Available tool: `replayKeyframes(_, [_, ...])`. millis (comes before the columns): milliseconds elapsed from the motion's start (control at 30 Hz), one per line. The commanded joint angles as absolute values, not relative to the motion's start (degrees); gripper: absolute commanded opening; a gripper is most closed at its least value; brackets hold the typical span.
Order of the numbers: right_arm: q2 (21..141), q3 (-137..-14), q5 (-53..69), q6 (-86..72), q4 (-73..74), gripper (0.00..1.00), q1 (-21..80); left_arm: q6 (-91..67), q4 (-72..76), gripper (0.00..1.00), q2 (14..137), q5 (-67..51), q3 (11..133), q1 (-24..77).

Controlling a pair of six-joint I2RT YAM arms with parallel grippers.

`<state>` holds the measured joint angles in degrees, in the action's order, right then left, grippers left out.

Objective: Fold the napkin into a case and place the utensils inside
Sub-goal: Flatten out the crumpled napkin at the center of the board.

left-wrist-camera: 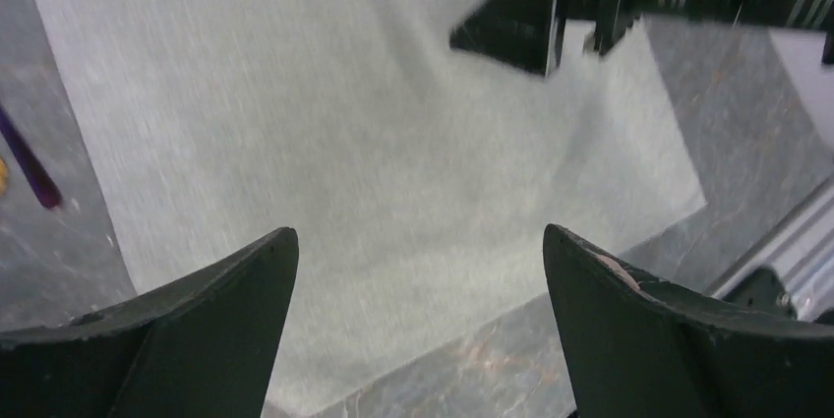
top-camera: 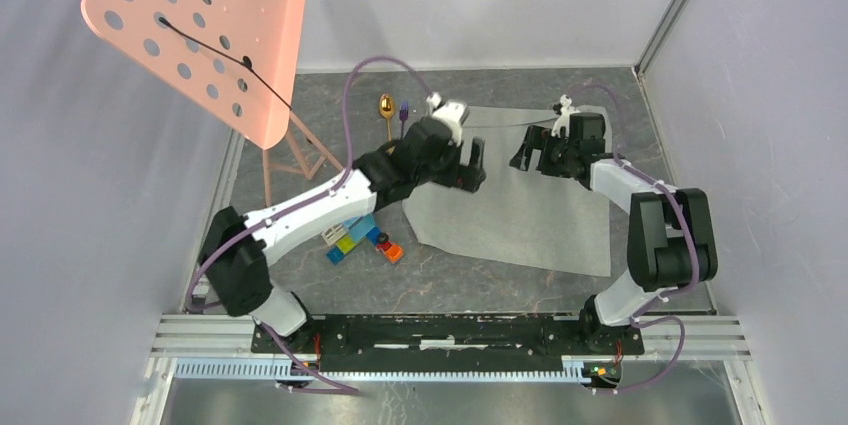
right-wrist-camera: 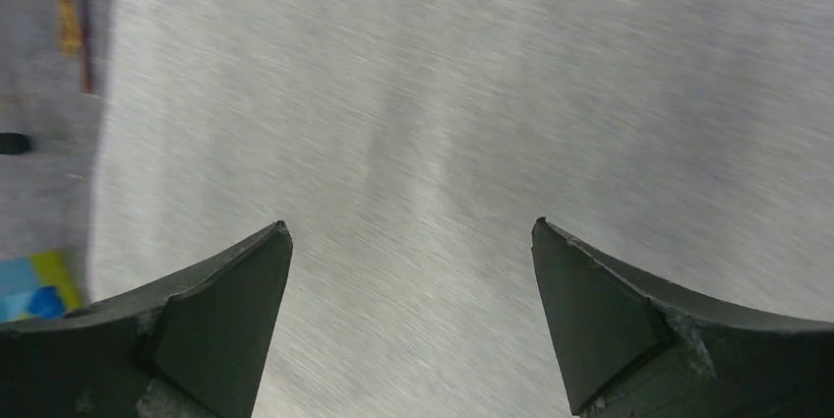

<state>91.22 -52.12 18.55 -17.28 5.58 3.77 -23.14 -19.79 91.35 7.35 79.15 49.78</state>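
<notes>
Top view: napkin point(top-camera: 520, 210) flat, unfolded on table point(top-camera: 480, 285). Left gripper point(top-camera: 470, 165) and right gripper point(top-camera: 530, 153) above its far half, both wide open, empty. Spoon point(top-camera: 386, 110) and fork point(top-camera: 403, 117) side by side, just left of napkin's far-left corner.
Left wrist: jaws apart over napkin, fork at left edge.
Right wrist: jaws apart over napkin, nothing held.

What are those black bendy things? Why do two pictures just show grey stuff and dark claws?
Those are two robot arms bolted to a table. One picture looks down from above. The other two come from cameras on the wrists, so the claws are each arm's own fingers. The left gripper and right gripper are open, holding nothing. Below them lies a grey napkin, spread flat. Beside it lie a gold spoon, a purple fork and toy blocks.
</notes>
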Motion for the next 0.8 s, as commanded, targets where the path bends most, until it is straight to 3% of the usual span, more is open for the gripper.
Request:
replayKeyframes(0, [94.19, -52.16, 25.86, -28.72, -17.26, 0.98, 6.11, -29.76, -9.52, 1.00, 85.71, 4.73, 63.50, 48.43])
replayKeyframes(267, [107.90, -58.52, 23.39, -42.75, -28.99, 0.94, 10.82, -32.12, -3.99, 1.00, 89.46, 2.48, 55.15, 48.67])
replayKeyframes(433, [115.47, -68.52, 17.56, -42.20, -26.67, 0.85, 16.89, -33.24, -1.50, 0.98, 90.94, 6.76, 51.43, 48.61])
replayKeyframes(767, [127.95, -81.64, 12.57, -42.31, -23.06, 0.84, 21.64, -36.53, 1.59, 0.97, 93.35, 9.81, 46.03, 48.60])
